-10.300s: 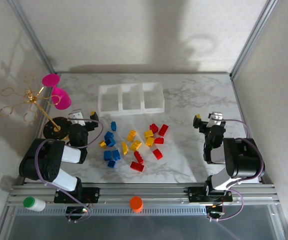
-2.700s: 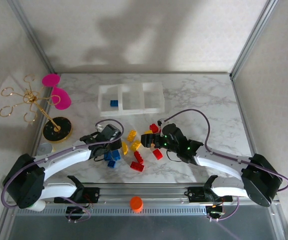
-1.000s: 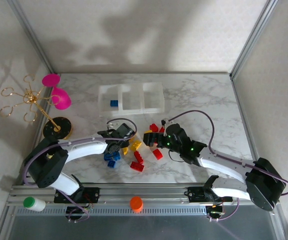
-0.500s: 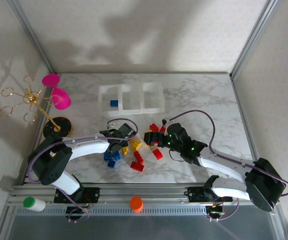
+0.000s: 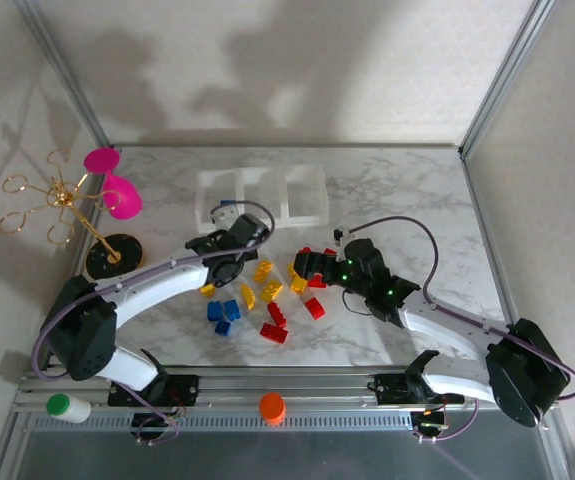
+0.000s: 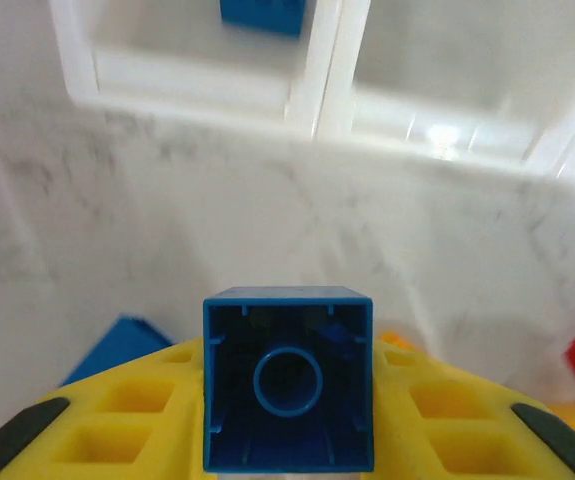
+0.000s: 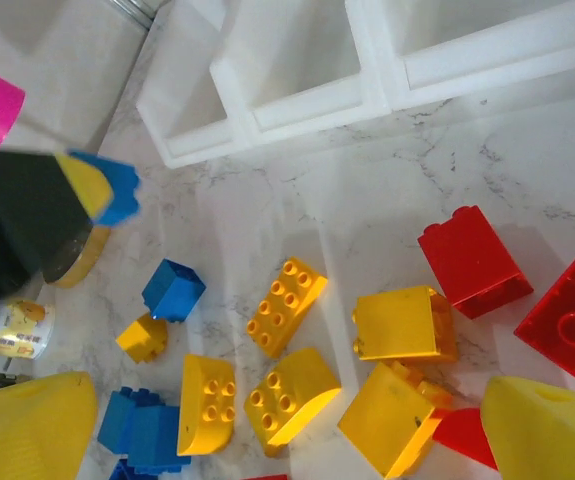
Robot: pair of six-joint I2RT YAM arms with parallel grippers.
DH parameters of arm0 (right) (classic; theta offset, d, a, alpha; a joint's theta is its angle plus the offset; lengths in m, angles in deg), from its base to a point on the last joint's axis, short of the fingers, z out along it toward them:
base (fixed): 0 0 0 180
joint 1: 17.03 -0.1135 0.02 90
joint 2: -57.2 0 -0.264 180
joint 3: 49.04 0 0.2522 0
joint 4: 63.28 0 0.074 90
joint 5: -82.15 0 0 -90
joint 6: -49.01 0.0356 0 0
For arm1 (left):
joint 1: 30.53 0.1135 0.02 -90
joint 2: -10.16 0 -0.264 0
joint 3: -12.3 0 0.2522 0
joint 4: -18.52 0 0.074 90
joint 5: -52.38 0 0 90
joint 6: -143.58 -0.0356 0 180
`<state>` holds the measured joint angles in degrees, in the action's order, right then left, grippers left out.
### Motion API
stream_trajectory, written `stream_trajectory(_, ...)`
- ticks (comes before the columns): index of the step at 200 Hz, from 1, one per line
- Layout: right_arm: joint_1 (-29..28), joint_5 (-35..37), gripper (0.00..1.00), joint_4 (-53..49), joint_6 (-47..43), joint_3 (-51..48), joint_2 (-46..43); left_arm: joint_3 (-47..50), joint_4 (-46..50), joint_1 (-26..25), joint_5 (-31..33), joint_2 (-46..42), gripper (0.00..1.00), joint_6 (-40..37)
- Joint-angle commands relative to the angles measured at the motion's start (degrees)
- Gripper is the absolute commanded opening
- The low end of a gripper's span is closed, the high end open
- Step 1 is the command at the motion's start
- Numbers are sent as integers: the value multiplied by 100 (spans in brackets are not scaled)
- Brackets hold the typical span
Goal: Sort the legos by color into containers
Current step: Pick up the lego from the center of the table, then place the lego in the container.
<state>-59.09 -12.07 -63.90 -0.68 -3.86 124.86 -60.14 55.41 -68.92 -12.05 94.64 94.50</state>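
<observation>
Blue lego (image 6: pixel 287 380) held near the containers (image 5: pixel 285 190).
We see the left pincer (image 5: pixel 229 242) clamped shut on it, just short of the bins; loose legos (image 5: pixel 267 292) scatter the tabletop (image 5: pixel 407 200); the right pincer (image 5: pixel 312 268) gapes wide over them, empty.

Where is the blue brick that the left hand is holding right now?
In the left wrist view, the blue brick sits clamped in the left hand, just short of the white bins and facing the leftmost one.
</observation>
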Motion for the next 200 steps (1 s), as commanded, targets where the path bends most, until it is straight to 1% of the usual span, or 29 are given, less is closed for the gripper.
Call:
stream_trajectory(1, 77, -151, 99, 495, 38, 301, 251, -464, 83, 459, 281, 177, 34, -480)
stream_trajectory(17, 110, -94, 98, 474, -29, 542, 494, -779, -79, 754, 366, 453, 34, -684)
stream_trajectory(50, 198, -140, 99, 557, -61, 793, 872, -1406, -621, 1270, 7, 1182, 33, -1061)
stream_trajectory(70, 198, -208, 98, 586, -25, 831, 996, -1952, -660, 1534, -51, 1824, 34, -1212)
stream_trajectory(74, 345, -216, 99, 588, -13, 831, 1016, -2061, -664, 1593, -75, 1952, 34, -1253)
stream_trajectory(105, 409, -225, 98, 577, -39, 831, 1061, -2765, -792, 1830, -297, 2836, 34, -1468)
stream_trajectory(116, 423, -202, 99, 536, -71, 855, 1074, -3015, -706, 1855, -230, 3125, 35, -1491)
stream_trajectory(132, 460, -201, 98, 463, -101, 896, 1098, -3320, -532, 1922, -408, 3442, 36, -1389)
stream_trajectory(147, 480, -186, 99, 468, -116, 905, 1072, -3372, -592, 1932, -493, 3545, 40, -1369)
stream_trajectory(159, 488, -194, 99, 462, -139, 918, 1064, -3562, -450, 1945, -480, 3616, 50, -1355)
stream_trajectory(164, 490, -191, 98, 437, -164, 939, 1057, -3657, -354, 1946, -495, 3636, 52, -1351)
stream_trajectory(185, 496, -134, 99, 267, -300, 1061, 1038, -3769, -260, 1942, -550, 3538, 57, -1350)
stream_trajectory(200, 497, -131, 99, 190, -406, 1127, 990, -3783, -146, 1941, -615, 3392, 58, -1357)
